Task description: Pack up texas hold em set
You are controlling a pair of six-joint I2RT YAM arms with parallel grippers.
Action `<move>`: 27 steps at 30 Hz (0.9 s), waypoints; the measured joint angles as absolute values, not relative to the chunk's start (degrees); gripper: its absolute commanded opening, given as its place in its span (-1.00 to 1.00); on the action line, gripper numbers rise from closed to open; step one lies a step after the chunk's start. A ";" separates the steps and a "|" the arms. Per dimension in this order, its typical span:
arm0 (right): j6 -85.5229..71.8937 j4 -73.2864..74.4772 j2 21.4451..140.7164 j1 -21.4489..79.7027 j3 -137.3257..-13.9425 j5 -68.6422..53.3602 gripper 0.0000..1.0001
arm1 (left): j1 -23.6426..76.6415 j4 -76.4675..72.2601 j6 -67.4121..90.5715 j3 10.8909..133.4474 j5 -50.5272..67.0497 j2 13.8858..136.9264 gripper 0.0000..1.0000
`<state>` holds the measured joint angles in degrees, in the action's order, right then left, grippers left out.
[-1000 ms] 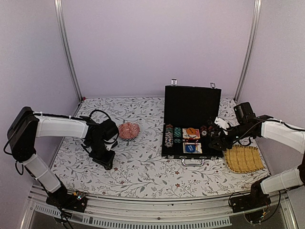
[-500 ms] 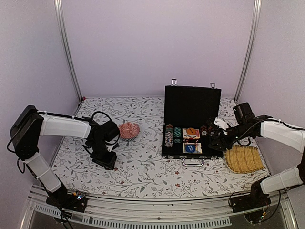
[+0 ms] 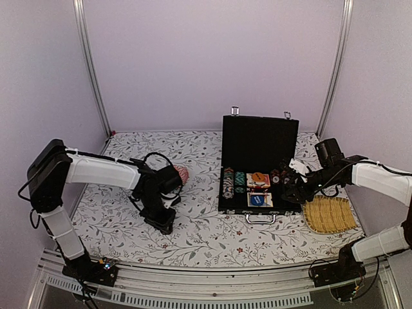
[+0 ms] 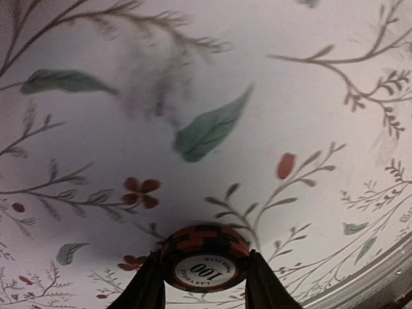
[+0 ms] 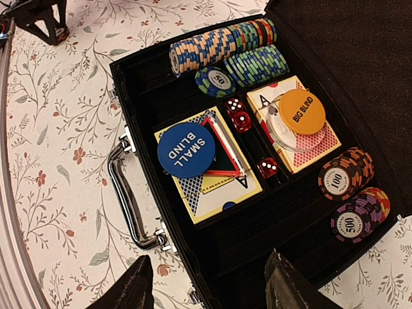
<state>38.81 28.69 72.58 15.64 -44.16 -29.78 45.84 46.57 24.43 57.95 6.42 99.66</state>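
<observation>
The left arm (image 3: 103, 171) is bending low near the tabletop's (image 3: 212, 239) front edge, left gripper (image 3: 161, 222) pinching a small stack of chips; the right gripper (image 5: 209, 288) is hovering spread and empty over the case's (image 5: 147, 72) right edge.

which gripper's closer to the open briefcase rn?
Right. The right gripper hovers at the right edge of the briefcase; the left gripper, pinching a small stack of 100-value chips, is over the tablecloth well to its left.
</observation>
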 measured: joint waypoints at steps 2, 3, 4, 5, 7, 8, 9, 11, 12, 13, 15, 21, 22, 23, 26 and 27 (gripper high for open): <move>38.81 28.69 72.60 15.66 -44.16 -29.76 0.20 | 49.15 46.24 25.15 60.84 7.68 101.95 -0.35; 38.81 28.69 72.62 15.68 -44.16 -29.76 0.20 | 50.85 46.11 25.36 62.67 8.47 103.46 -0.35; 38.81 28.69 72.62 15.68 -44.16 -29.76 0.20 | 52.53 46.13 25.61 64.88 8.93 105.12 -0.35; 38.81 28.69 72.66 15.68 -44.16 -29.78 0.20 | 54.19 46.09 25.93 67.46 9.58 107.09 -0.35; 38.81 28.69 72.75 15.70 -44.16 -29.76 0.20 | 56.73 46.11 26.26 71.90 10.31 110.50 -0.36; 38.81 28.71 72.82 15.70 -44.16 -29.76 0.20 | 58.08 46.15 26.41 74.74 10.76 112.53 -0.36; 38.81 28.69 72.86 15.73 -44.16 -29.78 0.20 | 59.44 46.09 26.44 77.69 11.31 114.59 -0.36; 38.81 28.69 72.88 15.73 -44.16 -29.76 0.21 | 61.71 46.26 26.50 82.96 12.16 118.21 -0.36; 38.81 28.69 72.88 15.75 -44.16 -29.76 0.20 | 62.92 46.04 26.55 85.78 12.75 120.11 -0.36; 38.81 28.69 72.88 15.75 -44.16 -29.76 0.20 | 64.07 45.76 26.59 88.38 13.32 121.89 -0.36; 38.81 28.69 72.88 15.75 -44.16 -29.74 0.20 | 66.04 45.60 26.63 92.60 13.87 124.64 -0.33; 38.81 28.69 72.95 15.86 -44.16 -29.76 0.21 | 69.43 45.63 26.17 98.65 12.40 128.38 0.03; 38.81 28.69 73.03 15.92 -44.16 -29.76 0.21 | 69.49 45.65 26.11 98.65 12.16 128.38 0.06; 38.81 28.69 73.14 15.99 -44.16 -29.74 0.22 | 69.49 45.60 25.80 98.65 12.01 128.38 0.09; 38.81 28.71 73.43 16.25 -44.16 -29.74 0.24 | 69.54 45.25 25.39 98.72 11.46 128.27 0.15; 38.81 28.69 73.43 16.25 -44.16 -29.74 0.26 | 69.58 45.21 25.10 98.72 11.00 128.22 0.21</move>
<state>38.81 28.69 73.43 16.25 -44.16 -29.74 69.58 45.21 25.10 98.72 11.00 128.22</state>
